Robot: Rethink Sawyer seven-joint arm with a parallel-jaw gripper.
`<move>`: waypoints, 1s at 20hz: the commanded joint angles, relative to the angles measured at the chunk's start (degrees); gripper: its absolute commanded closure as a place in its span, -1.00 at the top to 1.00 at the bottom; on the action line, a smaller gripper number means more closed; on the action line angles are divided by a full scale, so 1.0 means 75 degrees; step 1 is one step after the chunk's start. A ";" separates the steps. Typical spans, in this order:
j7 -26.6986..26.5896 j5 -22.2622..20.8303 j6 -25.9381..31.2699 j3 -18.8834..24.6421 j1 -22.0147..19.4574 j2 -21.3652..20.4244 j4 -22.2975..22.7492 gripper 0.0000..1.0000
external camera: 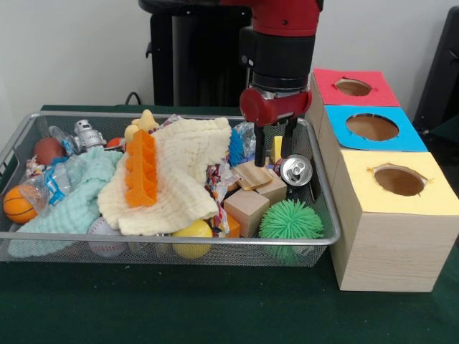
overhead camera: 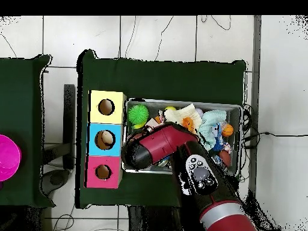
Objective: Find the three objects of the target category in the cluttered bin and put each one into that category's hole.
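Observation:
A wire mesh bin (external camera: 326,236) holds mixed clutter. My gripper (external camera: 273,148) hangs open over its right rear part, with its fingertips just above a silver drink can (external camera: 295,170) and a flat wooden block (external camera: 252,174). A small yellow piece (external camera: 277,148) shows in the gap between the fingers, and whether it is behind them is unclear. A wooden cube (external camera: 247,208) and a green spiky ball (external camera: 290,220) lie in front. In the overhead view the red arm (overhead camera: 174,144) hides the gripper. The green spiky ball (overhead camera: 138,113) lies near the yellow box (overhead camera: 114,97).
Three boxes with round holes stand right of the bin: red-topped (external camera: 326,79), blue-topped (external camera: 337,118), yellow-topped (external camera: 358,165). A cream cloth (external camera: 183,175), orange sponge (external camera: 141,168), mint towel (external camera: 72,204), orange ball (external camera: 18,204), baseball (external camera: 106,238) and yellow ball (external camera: 192,240) fill the bin's left and middle.

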 commanded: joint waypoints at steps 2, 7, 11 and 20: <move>0.0270 -0.0776 -0.1053 -0.0084 0.0082 0.0422 -0.0424 1.00; 0.0161 -0.0936 -0.1270 -0.0229 -0.0083 0.0395 -0.0190 1.00; -0.0062 -0.0988 -0.1181 -0.0155 -0.0321 0.0376 -0.0087 1.00; -0.0316 -0.1118 -0.0747 -0.0114 -0.0342 0.0568 -0.0487 1.00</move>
